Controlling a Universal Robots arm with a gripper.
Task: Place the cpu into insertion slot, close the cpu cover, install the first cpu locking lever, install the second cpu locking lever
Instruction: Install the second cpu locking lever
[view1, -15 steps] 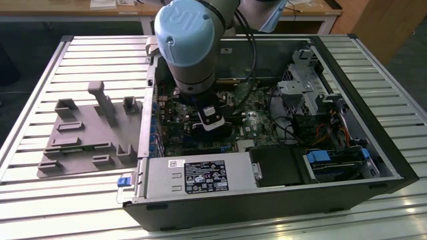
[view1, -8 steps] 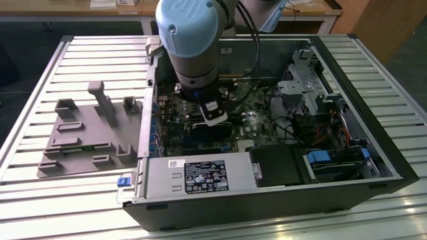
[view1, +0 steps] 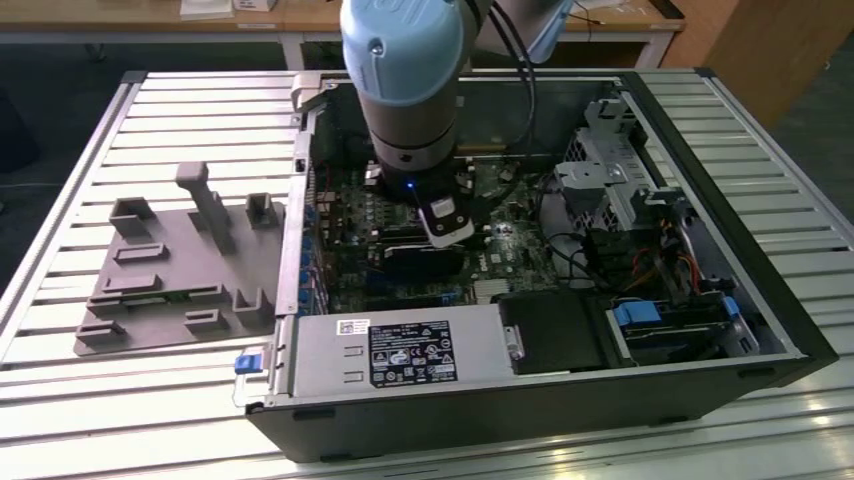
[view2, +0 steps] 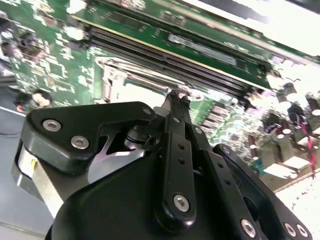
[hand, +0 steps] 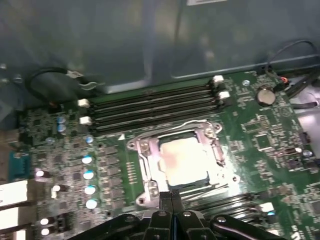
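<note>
Looking at your gripper (hand: 171, 196) first: in the first wrist view the two black fingers meet at a thin seam, pressed together with nothing between them. Same in the second wrist view, where the fingertips (view2: 176, 97) come to one narrow point above the socket edge.

The cpu (hand: 183, 160) sits just beyond those tips, flat in its socket, a pale square metal top with a dull, slightly blotchy sheen. The cpu cover (hand: 146, 161) is down around it: a thin silver frame with a cut-out centre, shiny and stamped, ringing the chip on all sides. You can see a thin wire lever (hand: 192, 121) running along the far edge of the frame; I cannot tell whether it is latched.

Further out, four long dark memory slots (hand: 152, 107) with white end clips run parallel to the socket on the green motherboard (hand: 260, 145).

In the exterior view the arm (view1: 407, 90), blue and grey, reaches down into the open black computer case (view1: 561, 400), which lies on a slatted metal table (view1: 134, 400) beside a grey moulded fixture (view1: 180, 270).
</note>
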